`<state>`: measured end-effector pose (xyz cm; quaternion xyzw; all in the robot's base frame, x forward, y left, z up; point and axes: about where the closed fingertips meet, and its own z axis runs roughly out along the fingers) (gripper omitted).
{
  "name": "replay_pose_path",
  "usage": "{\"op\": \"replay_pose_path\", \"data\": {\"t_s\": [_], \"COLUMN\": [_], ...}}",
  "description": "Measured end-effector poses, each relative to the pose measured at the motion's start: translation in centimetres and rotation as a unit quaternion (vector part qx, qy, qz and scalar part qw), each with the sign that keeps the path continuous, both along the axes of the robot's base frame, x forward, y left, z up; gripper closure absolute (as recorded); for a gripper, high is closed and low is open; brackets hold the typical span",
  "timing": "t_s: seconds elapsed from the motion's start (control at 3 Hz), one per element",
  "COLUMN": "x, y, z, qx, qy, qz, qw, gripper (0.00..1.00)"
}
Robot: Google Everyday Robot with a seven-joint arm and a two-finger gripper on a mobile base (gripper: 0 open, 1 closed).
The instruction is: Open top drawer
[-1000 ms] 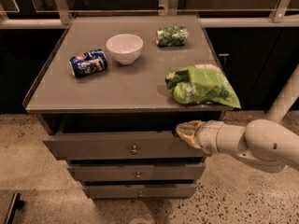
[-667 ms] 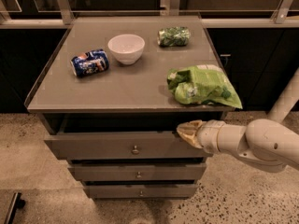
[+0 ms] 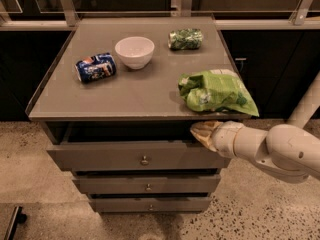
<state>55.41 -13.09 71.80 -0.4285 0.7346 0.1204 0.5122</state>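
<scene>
The top drawer (image 3: 100,157) is the widest grey front of three, with a small round metal knob (image 3: 144,160) at its centre. It stands pulled out a little, with a dark gap under the cabinet top. My gripper (image 3: 201,132) comes in from the right on a white arm (image 3: 280,149). Its tan tip sits at the upper right edge of the top drawer front, just under the cabinet top's lip.
On the cabinet top (image 3: 145,91) lie a blue can (image 3: 95,67) on its side, a white bowl (image 3: 134,51), a green can (image 3: 185,39) and a green chip bag (image 3: 216,92) overhanging the front right edge. Two narrower drawers (image 3: 148,185) sit below. Speckled floor all around.
The gripper stays at the drawer's upper right edge. The drawer front looks no further out than one second ago.
</scene>
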Motion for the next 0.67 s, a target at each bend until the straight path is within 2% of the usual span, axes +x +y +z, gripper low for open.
{"op": "replay_pose_path", "data": {"t_s": [0.33,0.67], "x": [0.0,0.5], "y": [0.1,0.5], "z": [0.2,-1.7], "qx": [0.0,-0.001], "qy": [-0.002,0.013], "qz": [0.001,-0.011], "qw": [1.0,0.9999], "gripper": [1.0,1.0]}}
